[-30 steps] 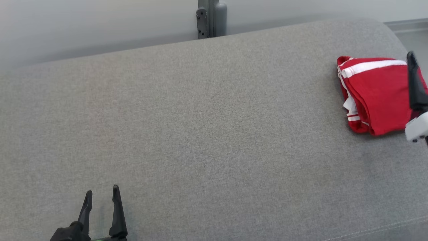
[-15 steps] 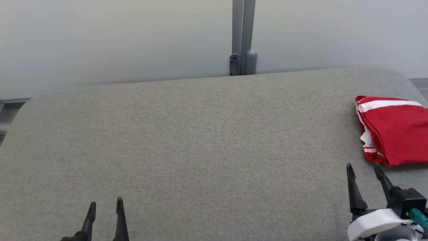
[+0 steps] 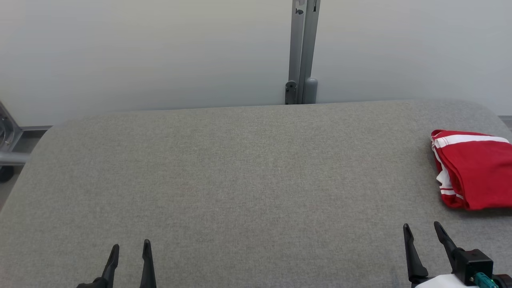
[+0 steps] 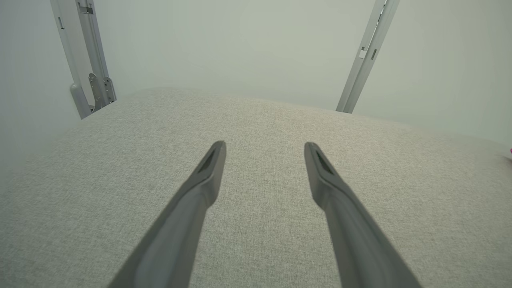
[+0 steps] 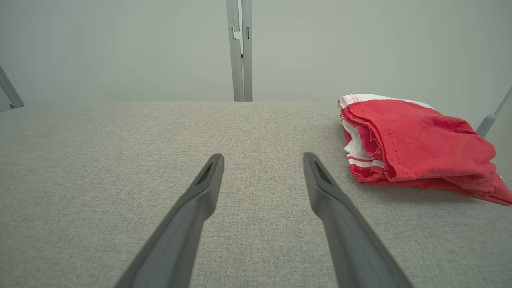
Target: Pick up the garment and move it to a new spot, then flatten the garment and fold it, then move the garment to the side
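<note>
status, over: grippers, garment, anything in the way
Left gripper open, empty. Right gripper open, empty. Red garment folded, far right. Bare grey cushion between.

Left end effector (image 3: pixel 131 244) spread, right end effector (image 3: pixel 422 225) spread (both pointing forward)

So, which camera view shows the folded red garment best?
The right wrist view: the garment lies close, its folded layers and white stripes clear. The head view shows it smaller, cut off at the right edge. The left wrist view catches at most a tiny reddish speck.
</note>
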Controlling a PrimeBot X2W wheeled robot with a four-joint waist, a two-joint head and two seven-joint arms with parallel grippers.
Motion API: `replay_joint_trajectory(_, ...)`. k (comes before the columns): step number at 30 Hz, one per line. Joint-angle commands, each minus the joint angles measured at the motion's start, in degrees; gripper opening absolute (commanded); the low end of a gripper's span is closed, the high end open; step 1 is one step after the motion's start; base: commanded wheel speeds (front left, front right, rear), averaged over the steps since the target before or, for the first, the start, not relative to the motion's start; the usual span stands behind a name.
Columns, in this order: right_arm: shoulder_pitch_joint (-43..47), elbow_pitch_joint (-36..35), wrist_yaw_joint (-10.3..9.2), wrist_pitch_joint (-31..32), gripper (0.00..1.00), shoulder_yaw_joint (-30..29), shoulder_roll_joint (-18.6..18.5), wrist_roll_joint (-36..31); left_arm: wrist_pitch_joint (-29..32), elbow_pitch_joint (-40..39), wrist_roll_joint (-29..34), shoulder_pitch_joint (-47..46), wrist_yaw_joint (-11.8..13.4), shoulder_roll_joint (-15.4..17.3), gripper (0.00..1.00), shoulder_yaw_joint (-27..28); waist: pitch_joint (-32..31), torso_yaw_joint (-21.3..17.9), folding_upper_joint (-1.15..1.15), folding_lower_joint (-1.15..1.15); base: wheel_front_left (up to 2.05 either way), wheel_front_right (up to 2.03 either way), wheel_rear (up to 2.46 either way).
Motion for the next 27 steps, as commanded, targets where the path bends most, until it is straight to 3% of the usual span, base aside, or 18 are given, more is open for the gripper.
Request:
replay_joint_trajectory(1, 0.62, 0.15, -0.06, -0.23, 1.00, 0.15, -0.01, 0.36, -0.14, 0.18, 0.27, -0.80, -0.34, 0.18, 1.00, 0.14, -0.05, -0.10, 0.00, 0.00, 0.00, 0.00, 0.00)
replay_joint_trajectory(6, 0.75, 0.24, -0.06, -0.23, 1.00, 0.54, 0.00, 1.03, -0.14, 0.52, 0.26, -0.92, -0.64, 0.18, 1.00, -0.24, -0.10, -0.21, 0.00, 0.00, 0.00, 0.00, 0.00)
replay_joint_trajectory(7, 0.03, 0.17, 0.00, 0.00, 0.00, 0.55, 0.03, 0.86, 0.00, 0.52, 0.01, -0.16, -0.64, 0.00, 0.00, -0.45, -0.09, -0.21, 0.00, 0.00, 0.00, 0.00, 0.00)
replay_joint_trajectory(12, 0.07, 2.54, 0.01, 0.44, 0.00, 0.44, 0.60, 1.26, 0.50, 2.83, -0.40, 0.67, -0.70, -0.24, 0.00, -0.64, -0.06, -0.22, 0.00, 0.00, 0.00, 0.00, 0.00)
replay_joint_trajectory(27, -2.89, 2.50, 0.00, 4.66, 0.00, 0.04, 0.46, 18.60, 4.62, 3.04, -15.48, -2.87, -1.24, -0.17, 0.00, 1.07, 0.60, -0.54, 0.00, 0.00, 0.00, 0.00, 0.00)
